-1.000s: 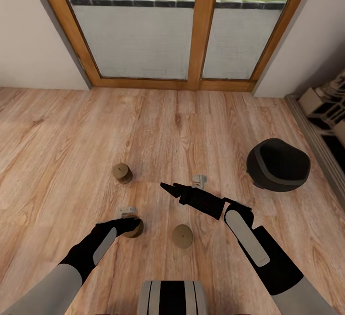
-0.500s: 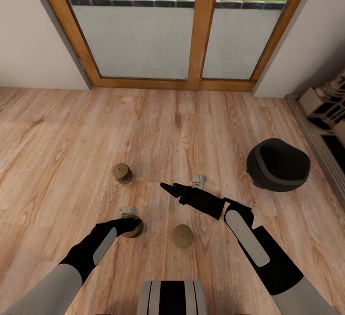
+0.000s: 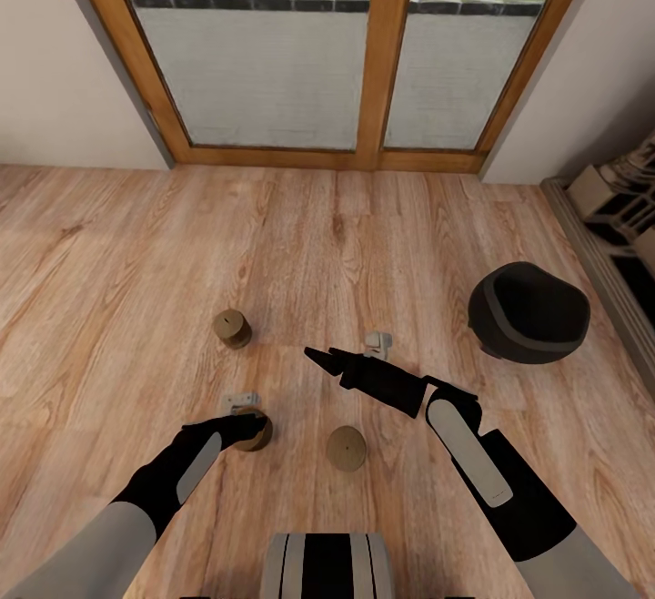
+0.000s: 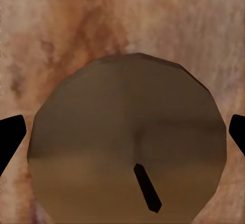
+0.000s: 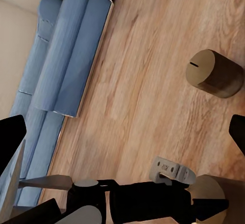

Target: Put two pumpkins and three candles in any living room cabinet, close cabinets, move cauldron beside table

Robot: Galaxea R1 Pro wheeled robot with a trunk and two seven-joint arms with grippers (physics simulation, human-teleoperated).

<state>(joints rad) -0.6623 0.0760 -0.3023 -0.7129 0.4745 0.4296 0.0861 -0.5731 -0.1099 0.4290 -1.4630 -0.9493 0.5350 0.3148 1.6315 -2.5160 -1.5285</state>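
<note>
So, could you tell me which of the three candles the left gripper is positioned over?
The nearest-left candle, under the left gripper; the other two candles stand apart, untouched.

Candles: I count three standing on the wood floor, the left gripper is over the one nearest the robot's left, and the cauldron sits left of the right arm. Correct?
Not quite. The cauldron sits to the right of the right arm, as the head view shows. The rest holds: three candles stand on the wood floor, at and, and the left gripper is over that last one.
</note>
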